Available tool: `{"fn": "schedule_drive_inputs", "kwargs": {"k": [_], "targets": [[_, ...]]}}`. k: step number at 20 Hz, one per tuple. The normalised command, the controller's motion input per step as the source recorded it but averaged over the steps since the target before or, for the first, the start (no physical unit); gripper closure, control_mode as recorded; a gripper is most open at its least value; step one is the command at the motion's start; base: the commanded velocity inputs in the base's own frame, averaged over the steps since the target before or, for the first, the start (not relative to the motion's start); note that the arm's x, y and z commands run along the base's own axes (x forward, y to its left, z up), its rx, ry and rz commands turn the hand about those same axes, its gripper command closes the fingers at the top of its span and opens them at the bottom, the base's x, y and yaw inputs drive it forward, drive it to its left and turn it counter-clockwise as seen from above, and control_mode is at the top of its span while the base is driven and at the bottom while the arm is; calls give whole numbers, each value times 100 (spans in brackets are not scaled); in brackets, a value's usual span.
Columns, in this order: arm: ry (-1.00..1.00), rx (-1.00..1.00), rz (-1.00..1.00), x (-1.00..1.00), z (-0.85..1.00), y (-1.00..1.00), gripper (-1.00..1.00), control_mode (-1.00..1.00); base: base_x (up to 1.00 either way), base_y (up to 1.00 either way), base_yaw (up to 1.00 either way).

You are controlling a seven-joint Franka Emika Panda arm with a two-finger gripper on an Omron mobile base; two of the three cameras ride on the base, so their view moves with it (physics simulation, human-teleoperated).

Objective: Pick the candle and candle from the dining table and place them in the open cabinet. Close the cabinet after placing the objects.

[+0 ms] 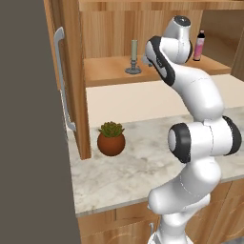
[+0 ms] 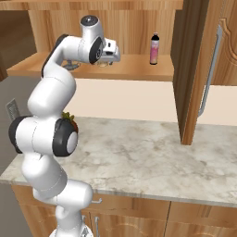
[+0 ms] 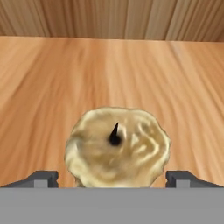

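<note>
- The slim grey-beige taper candle on its round dark dish base (image 1: 133, 58) stood upright on the wooden shelf (image 1: 109, 71) of the light-brown wall cabinet (image 1: 71, 76), so that half of the job looked done.
- The short, stubby golden-tan candle with a black wick (image 3: 117, 146) sat on the same shelf, straight below the hand. The two-finger gripper (image 3: 111, 179) was spread wide, a dark tip on either side of the wax with a gap showing at each side, so it gripped nothing; I judged the second candle was just set down.
- What was left, as far as I could tell: draw the arm out of the cabinet and swing the doors shut. The left door with its long silver bar handle (image 1: 63, 78) stood open, and so did the right door (image 2: 203, 69).
- From the right side of the base part of the stubby candle showed just under the hand, so I could see that it stood near the taper.
- The pink bottle with a dark cap (image 2: 154, 49) stood further along the shelf, well apart from the hand.
- The fingertips were cut off low in the hand's view; only their tops showed.
</note>
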Motion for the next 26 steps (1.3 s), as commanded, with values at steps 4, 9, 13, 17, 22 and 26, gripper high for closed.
{"fn": "schedule_drive_inputs", "kwargs": {"k": [4, 9, 13, 17, 22, 26], "targets": [[4, 0, 0, -12, 1, 0, -100, -100, 0, 0, 0], [0, 0, 0, -21, 0, 0, -100, -100, 0, 0, 0], [0, 0, 0, -28, 0, -1, -100, -100, 0, 0, 0], [-3, 0, 0, -36, 0, -2, -100, -100, 0, 0, 0], [-8, 0, 0, -44, 0, -2, -100, -100, 0, 0, 0], [-10, 0, 0, -52, 0, -3, -100, -100, 0, 0, 0]]}}
